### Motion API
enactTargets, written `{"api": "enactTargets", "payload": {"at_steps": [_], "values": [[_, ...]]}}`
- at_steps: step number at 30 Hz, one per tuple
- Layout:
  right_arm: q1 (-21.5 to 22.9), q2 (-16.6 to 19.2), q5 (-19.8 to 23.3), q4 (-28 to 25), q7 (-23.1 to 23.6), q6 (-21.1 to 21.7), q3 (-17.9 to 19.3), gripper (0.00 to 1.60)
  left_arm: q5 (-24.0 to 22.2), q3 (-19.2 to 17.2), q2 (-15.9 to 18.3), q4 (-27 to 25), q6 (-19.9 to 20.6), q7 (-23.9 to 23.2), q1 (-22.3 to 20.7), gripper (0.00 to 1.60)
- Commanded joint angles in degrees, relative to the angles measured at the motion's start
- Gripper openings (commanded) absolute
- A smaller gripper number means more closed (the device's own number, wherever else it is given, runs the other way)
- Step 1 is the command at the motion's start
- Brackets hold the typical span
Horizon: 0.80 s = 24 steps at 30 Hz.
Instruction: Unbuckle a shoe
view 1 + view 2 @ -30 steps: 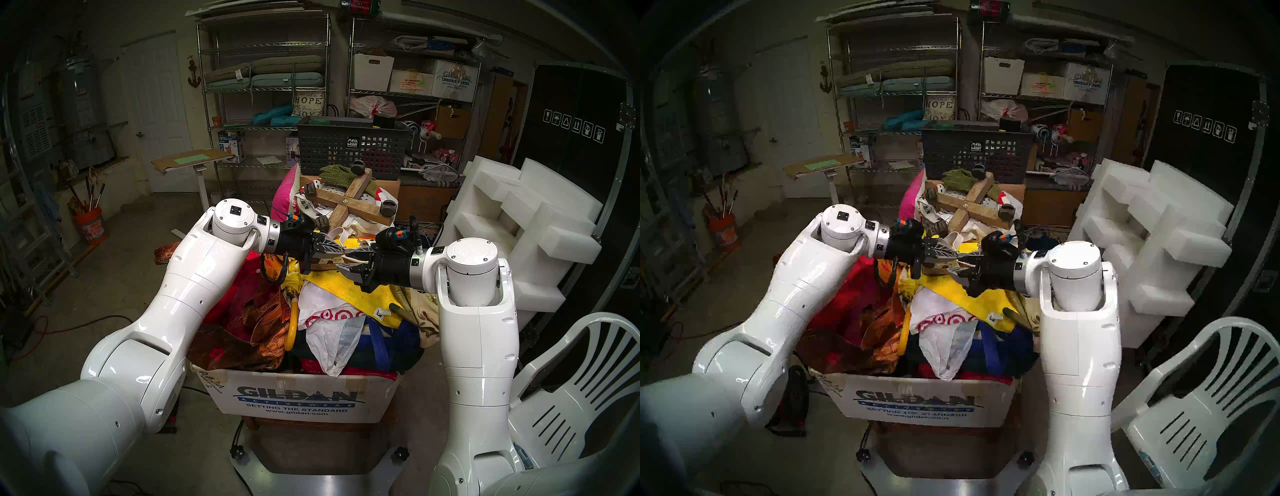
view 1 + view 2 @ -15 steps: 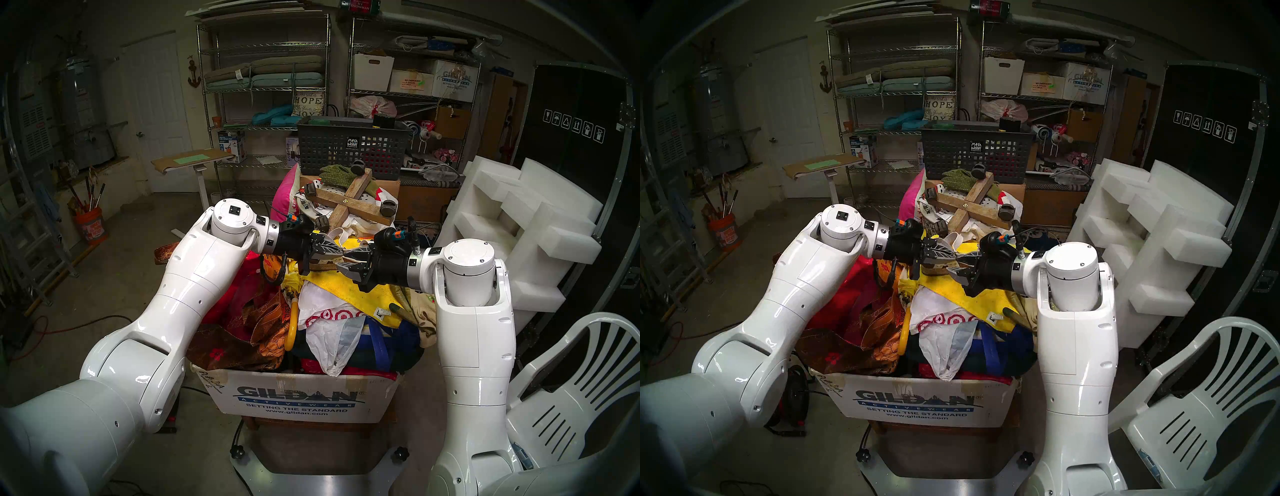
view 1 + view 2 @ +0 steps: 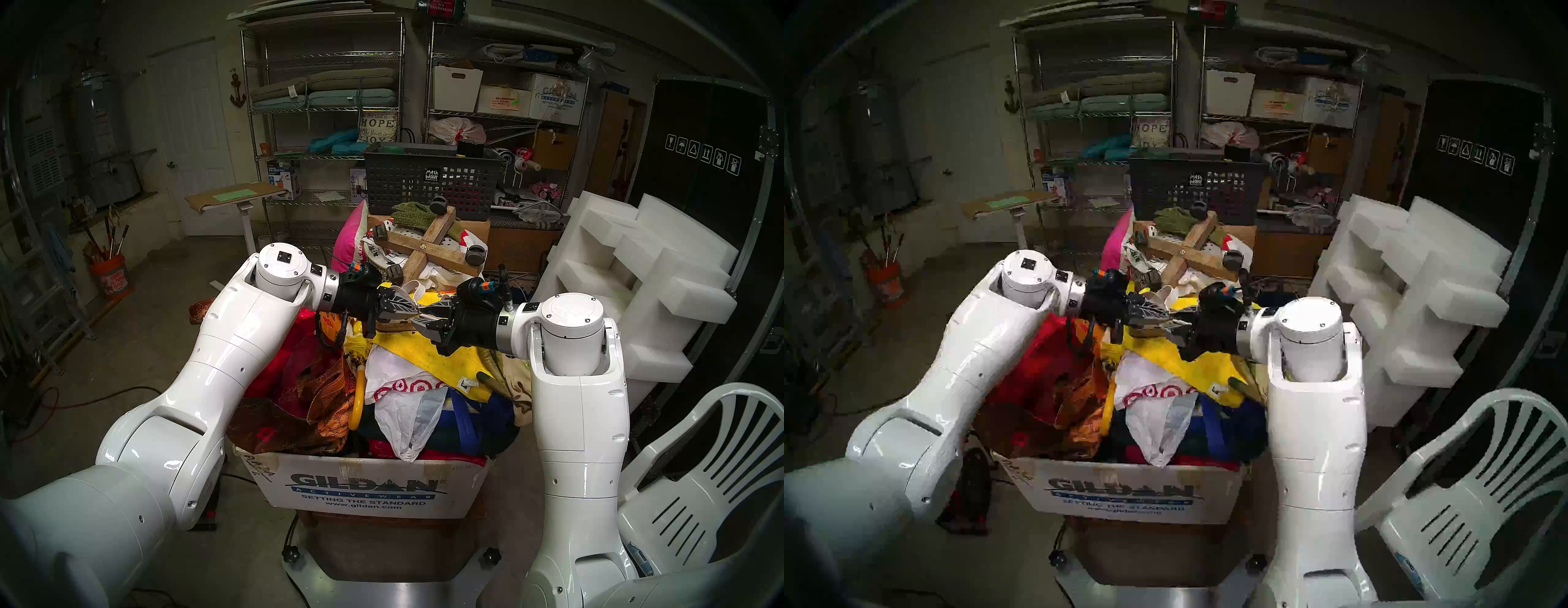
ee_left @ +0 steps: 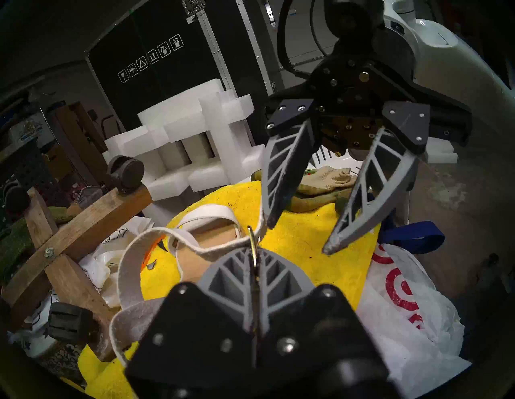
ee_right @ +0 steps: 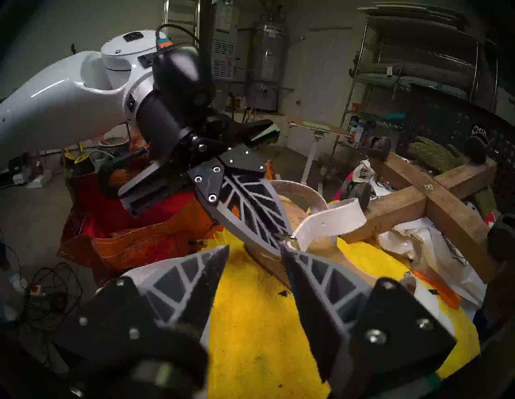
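Note:
The shoe (image 4: 211,236), a cream-strapped sandal with a tan footbed, lies on a yellow towel (image 4: 301,231) on top of the pile. My left gripper (image 4: 254,252) is shut on its small metal buckle (image 4: 251,236), and the ankle strap (image 4: 133,250) loops away to the left. My right gripper (image 4: 298,236) faces it with its jaws apart. One of its fingers (image 4: 281,178) touches the strap's free end. In the right wrist view the right gripper (image 5: 255,248) stands open just before the left gripper (image 5: 281,234) and the strap (image 5: 331,220). From the head view both grippers (image 3: 418,312) (image 3: 420,320) meet tip to tip over the shoe (image 3: 394,327).
A wooden cross with caster wheels (image 3: 428,246) lies just behind the shoe. A Target bag (image 3: 407,388) and bright fabrics fill the Gildan box (image 3: 365,488). Work gloves (image 4: 326,181) lie past the towel. White foam blocks (image 3: 636,276) and a plastic chair (image 3: 700,467) stand on the right.
My right gripper has barely moved, still at the left gripper's tips, and its jaws have narrowed somewhat. The left gripper has kept its hold on the buckle and shifted slightly.

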Motion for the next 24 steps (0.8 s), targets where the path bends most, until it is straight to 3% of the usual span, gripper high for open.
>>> {"api": "enactTargets", "payload": {"at_steps": [1, 24], "values": [[0.7, -0.2, 0.0, -0.9, 0.2, 0.4, -0.3, 0.92, -0.2, -0.5, 0.1, -0.8, 0.3, 0.2, -0.8, 0.03], [0.6, -0.1, -2.2, -0.5, -1.9, -0.3, -1.2, 0.9, -0.3, 0.0, -0.7, 1.2, -0.4, -0.3, -2.0, 0.05]]}}
